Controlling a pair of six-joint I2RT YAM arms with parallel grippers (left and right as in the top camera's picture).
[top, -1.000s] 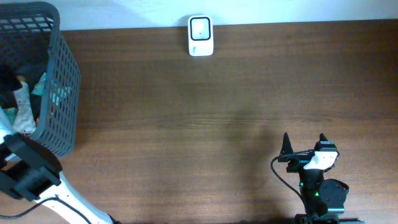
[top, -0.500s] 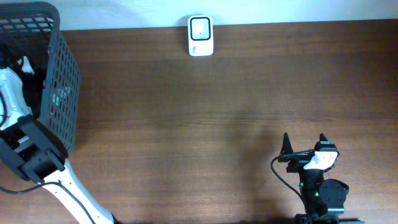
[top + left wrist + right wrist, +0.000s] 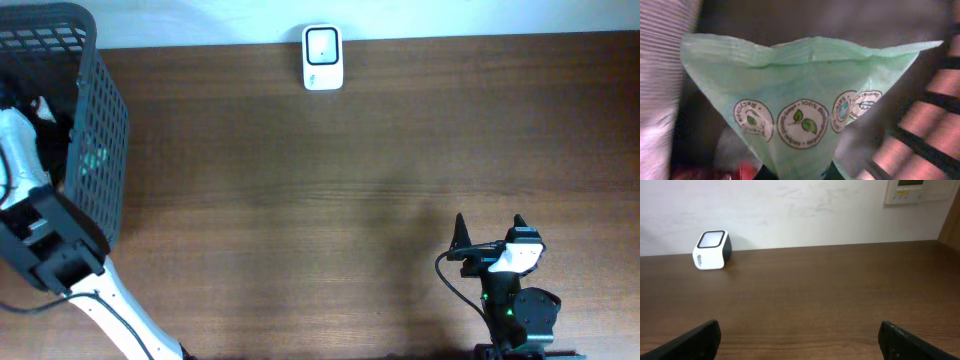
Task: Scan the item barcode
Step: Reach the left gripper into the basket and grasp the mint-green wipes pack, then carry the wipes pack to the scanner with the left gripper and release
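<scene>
Closure is taking effect at the left gripper (image 3: 796, 175): its jaws, wide a second ago, are now pinching the narrow lower end of the green bag (image 3: 800, 100), which is fanning out above the grip. The bag is sitting inside the basket (image 3: 100, 120) at the left edge of the table (image 3: 300, 200), where the arm has been reaching in. On this evidence the pick is taking hold, and lifting out is coming next. The right gripper (image 3: 800, 342) is resting fully open and empty near the front edge. The scanner (image 3: 322, 57) is standing at the far edge, well apart from the basket.
</scene>
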